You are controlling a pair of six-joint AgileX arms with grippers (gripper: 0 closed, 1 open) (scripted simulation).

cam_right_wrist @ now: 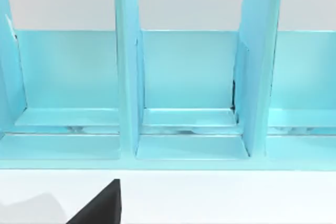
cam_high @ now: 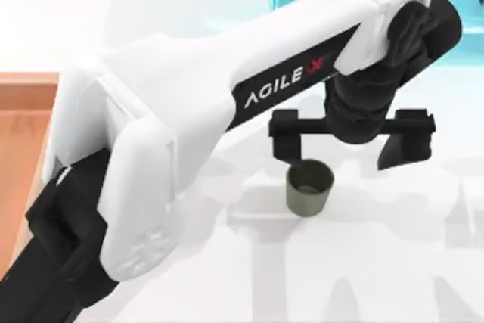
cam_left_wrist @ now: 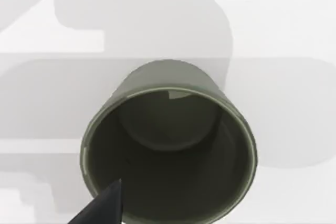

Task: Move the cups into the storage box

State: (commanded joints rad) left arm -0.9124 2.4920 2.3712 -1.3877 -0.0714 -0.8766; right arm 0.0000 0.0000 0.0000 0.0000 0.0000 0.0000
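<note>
While the olive-green cup (cam_high: 309,187) stands upright on the white surface (cam_high: 393,262), nothing grips it yet, so this looks like the approach to the first pick. The cup sits well to the right of the storage box (cam_high: 30,122), whose wooden wall and orange-brown floor lie at the far left of the top view. Directly above the cup hangs the left tool (cam_high: 350,144), its two dark fingers spread wide apart, one finger (cam_high: 287,141) just over the cup's rim, the other well off to the cup's right. So the tool is not centred on the cup; the cup lies under one finger rather than between the pair. In the left wrist view the cup's open mouth (cam_left_wrist: 169,150) looms large, with a dark fingertip (cam_left_wrist: 102,205) at its rim.

Beyond the cup, a turquoise shelf unit (cam_right_wrist: 189,87) stands at the back, and the right wrist view faces its compartments. I cannot tell how the right tool is set.

Next, I'd judge, the left tool must drop with one finger inside the cup and the other outside, then close on its wall.
</note>
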